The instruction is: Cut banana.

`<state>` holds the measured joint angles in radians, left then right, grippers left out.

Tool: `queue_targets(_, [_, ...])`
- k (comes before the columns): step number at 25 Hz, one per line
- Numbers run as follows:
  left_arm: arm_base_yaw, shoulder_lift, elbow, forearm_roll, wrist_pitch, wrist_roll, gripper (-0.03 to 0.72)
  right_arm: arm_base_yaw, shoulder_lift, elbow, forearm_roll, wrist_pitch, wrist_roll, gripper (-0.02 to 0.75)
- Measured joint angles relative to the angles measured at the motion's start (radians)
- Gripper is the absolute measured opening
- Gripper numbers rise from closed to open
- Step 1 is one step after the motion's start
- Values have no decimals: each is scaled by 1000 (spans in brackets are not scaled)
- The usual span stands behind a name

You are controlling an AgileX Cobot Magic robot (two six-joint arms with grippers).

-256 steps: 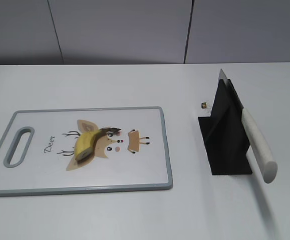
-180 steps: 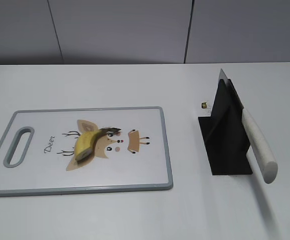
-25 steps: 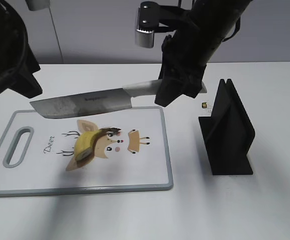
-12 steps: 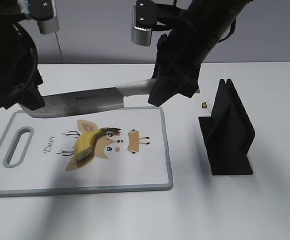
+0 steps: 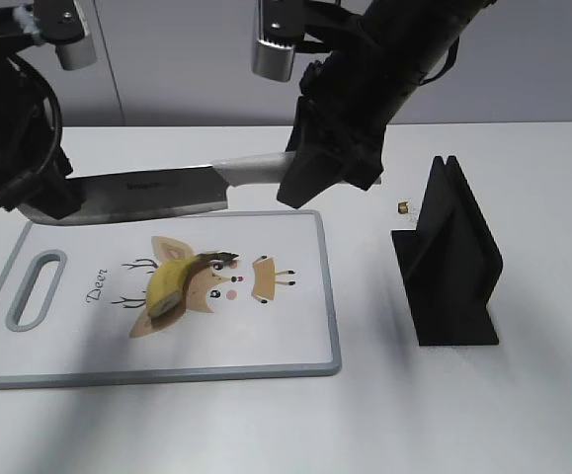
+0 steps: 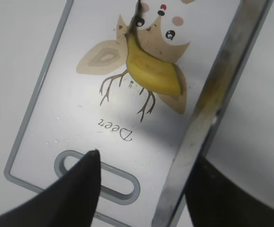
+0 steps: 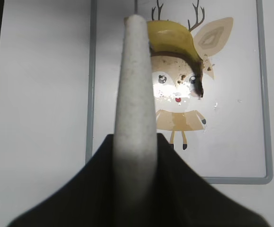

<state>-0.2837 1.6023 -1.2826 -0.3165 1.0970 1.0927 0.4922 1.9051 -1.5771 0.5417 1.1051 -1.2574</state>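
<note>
The banana is a short yellow stub with a dark stem tip, lying on the deer print of the white cutting board. It also shows in the left wrist view and the right wrist view. My right gripper is shut on the white handle of a knife. The knife is held level above the board's far edge, with the blade pointing left. My left gripper is open above the board's handle slot. The blade passes just inside its right finger.
A black knife stand stands empty on the white table, right of the board. A small dark object lies behind it. The board's grey oval handle slot is at its left end.
The right arm has carried the knife left and slightly away from the camera. The left arm has come down at the blade's tip, so the blade now runs between its open fingers.
</note>
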Motion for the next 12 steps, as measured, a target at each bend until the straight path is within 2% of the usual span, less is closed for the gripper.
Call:
queue_targets(4, [0,0,0,-5,2,1,488,0,0,0,2,-4,0,161])
queue_targets(8, [0,0,0,-7,9,1,342,0,0,0,3,-11,0,160])
queue_targets(12, [0,1,0,-7,17,1,228,0,0,0,4,-17,0,160])
